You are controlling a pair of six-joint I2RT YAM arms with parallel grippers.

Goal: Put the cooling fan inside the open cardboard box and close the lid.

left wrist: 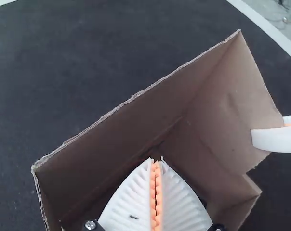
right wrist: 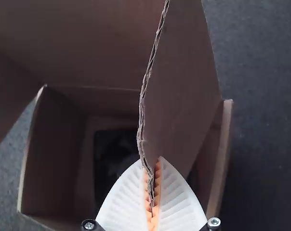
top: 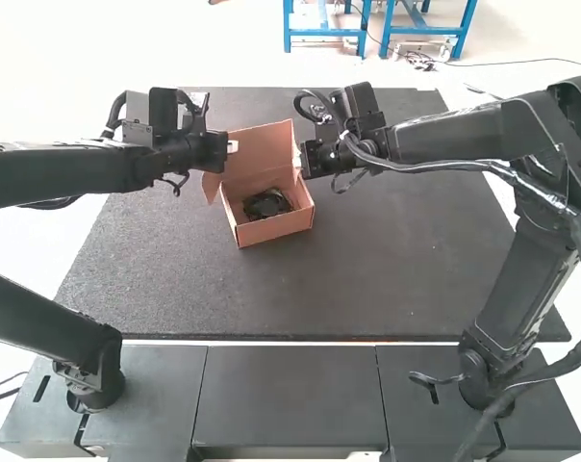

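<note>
Pressing its white ribbed fingers together, the left tool [left wrist: 156, 162] sits with its tips in front of the raised lid [left wrist: 136, 130]. Whether any cardboard lies between its orange pads I cannot tell. One brown cardboard box [top: 274, 223] stands open on the dark mat [top: 387, 260], between the two tools. One black fan [top: 268, 202] lies on the bottom of the box, dark against the brown walls. The right tool [right wrist: 152, 163] is clamped narrow on the edge of an upright side flap [right wrist: 184, 96], with the cardboard running straight in between its pads.
</note>
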